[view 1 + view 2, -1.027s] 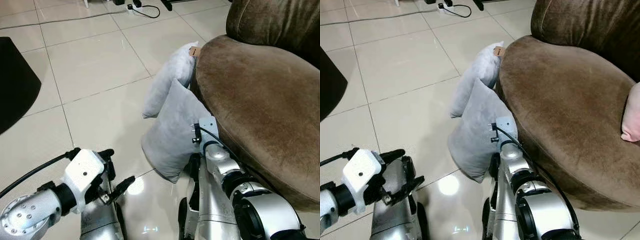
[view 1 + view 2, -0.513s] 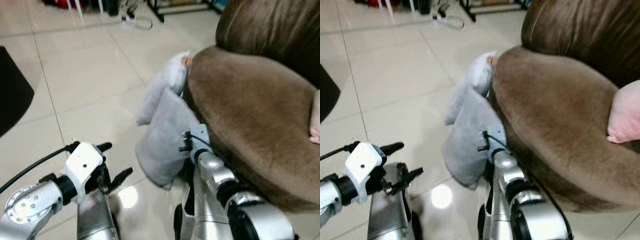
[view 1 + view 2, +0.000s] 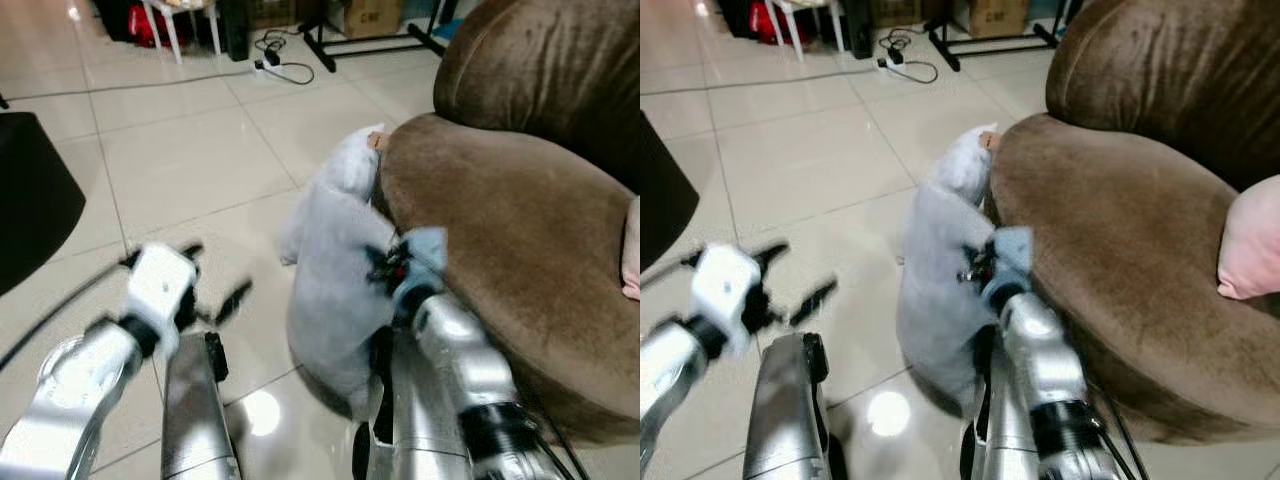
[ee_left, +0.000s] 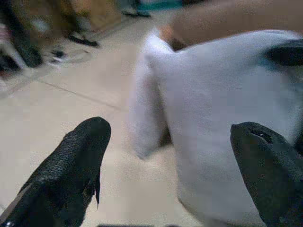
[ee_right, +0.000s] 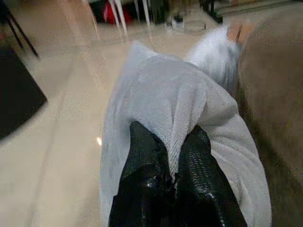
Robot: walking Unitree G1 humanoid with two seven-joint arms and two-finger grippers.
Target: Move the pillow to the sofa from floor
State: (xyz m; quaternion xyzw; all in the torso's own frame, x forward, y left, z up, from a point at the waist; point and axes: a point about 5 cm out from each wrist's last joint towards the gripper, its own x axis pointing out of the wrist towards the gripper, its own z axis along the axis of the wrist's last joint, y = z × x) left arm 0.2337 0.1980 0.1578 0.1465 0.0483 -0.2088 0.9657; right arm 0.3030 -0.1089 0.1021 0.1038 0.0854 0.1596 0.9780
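A light grey pillow [image 3: 335, 265] hangs from my right gripper just off the tiled floor, close to the front of the brown sofa [image 3: 510, 215]. My right gripper [image 5: 173, 151] is shut on a fold of the pillow [image 5: 175, 101], its wrist pressed against the side nearest the sofa. The left gripper [image 3: 212, 282] hovers open above the floor, to the left of the pillow and apart from it. In the left wrist view the pillow [image 4: 213, 123] shows between the two spread black fingers [image 4: 78, 156]. The picture is blurred by motion.
A pink cushion [image 3: 1250, 240] lies on the sofa seat at the right. A dark object [image 3: 30, 200] sits on the floor at far left. A power strip with cable [image 3: 285, 68], a stand and boxes are at the back. Open tiled floor [image 3: 190, 170] lies left of the pillow.
The view has tilted up and shifted. My right gripper has risen with the pillow fold in it, and the pillow has come off the floor. The left gripper has lifted and moved forward.
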